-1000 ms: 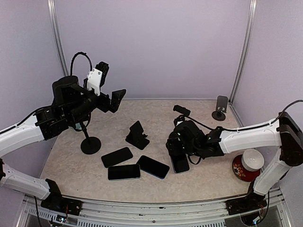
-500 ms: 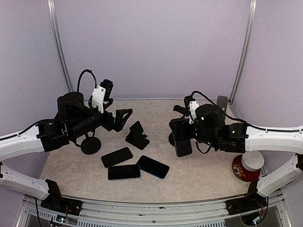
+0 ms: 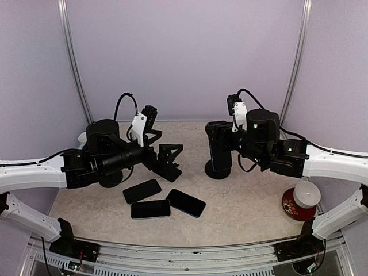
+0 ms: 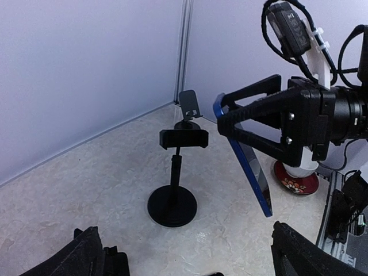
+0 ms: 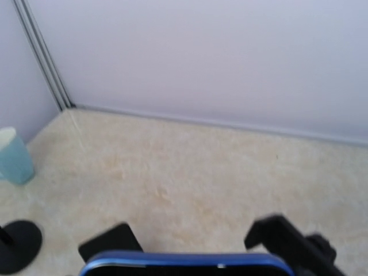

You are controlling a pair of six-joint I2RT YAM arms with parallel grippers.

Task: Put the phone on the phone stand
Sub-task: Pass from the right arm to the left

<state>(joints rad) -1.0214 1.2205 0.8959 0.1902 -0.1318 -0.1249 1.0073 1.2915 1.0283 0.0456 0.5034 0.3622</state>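
Phone (image 4: 256,172) was pinched by right tool (image 4: 223,117), tilted above worktop (image 3: 247,201) near stand (image 4: 172,172); left tool (image 3: 164,144) was spread, empty.

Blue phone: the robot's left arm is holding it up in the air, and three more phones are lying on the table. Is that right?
Not quite. The right end effector holds the blue phone up in the air, not the left arm; the left wrist view shows it clamped there. Three more phones do lie on the table.
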